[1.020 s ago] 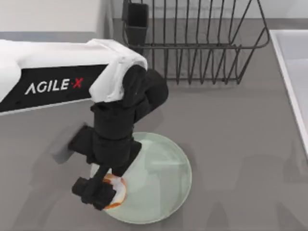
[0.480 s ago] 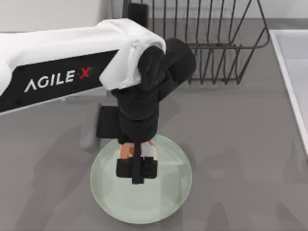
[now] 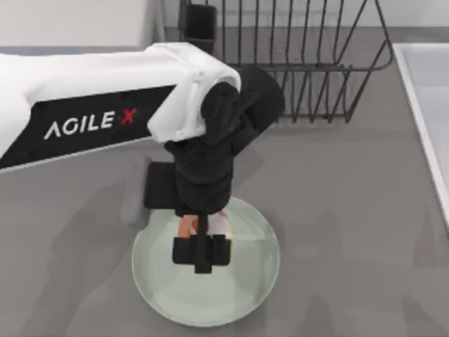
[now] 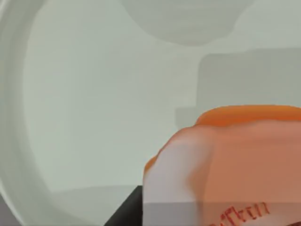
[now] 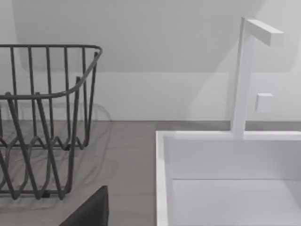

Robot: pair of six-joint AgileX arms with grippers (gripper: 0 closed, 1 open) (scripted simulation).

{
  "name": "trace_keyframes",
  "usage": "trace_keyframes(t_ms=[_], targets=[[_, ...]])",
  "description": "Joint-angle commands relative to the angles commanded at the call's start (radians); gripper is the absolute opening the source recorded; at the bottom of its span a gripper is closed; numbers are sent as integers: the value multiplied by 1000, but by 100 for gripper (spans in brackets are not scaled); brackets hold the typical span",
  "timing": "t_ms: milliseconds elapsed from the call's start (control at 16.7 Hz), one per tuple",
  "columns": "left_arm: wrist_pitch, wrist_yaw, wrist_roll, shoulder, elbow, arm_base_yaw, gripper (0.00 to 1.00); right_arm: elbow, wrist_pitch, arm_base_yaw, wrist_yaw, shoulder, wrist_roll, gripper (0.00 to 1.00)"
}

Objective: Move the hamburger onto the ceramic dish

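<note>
Grey worktop (image 3: 337, 210) carries the ceramic dish (image 3: 245, 281) at 6 o'clock. Over it, the hamburger (image 3: 210, 223), mostly hidden, is clamped by the left end effector (image 3: 201, 235).

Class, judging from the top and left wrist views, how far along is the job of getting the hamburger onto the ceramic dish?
Done: the hamburger has been carried over the ceramic dish. In hand: the left hand holds it above the dish's upper middle; the left wrist view shows the hamburger close up with pale dish behind it. Left: whether it touches the dish cannot be told, so lowering, releasing and withdrawing probably remain.
</note>
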Motion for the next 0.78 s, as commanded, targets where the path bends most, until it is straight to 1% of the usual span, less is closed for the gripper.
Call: trace_keyframes(t_ms=[180, 420, 780], targets=[[83, 2, 1, 27, -59, -2, 0, 0, 0, 0, 0, 0, 0, 100], [91, 3, -1, 31, -66, -1, 0, 0, 0, 0, 0, 0, 0, 100], [91, 3, -1, 31, -66, -1, 45, 0, 0, 0, 0, 0, 0, 100]])
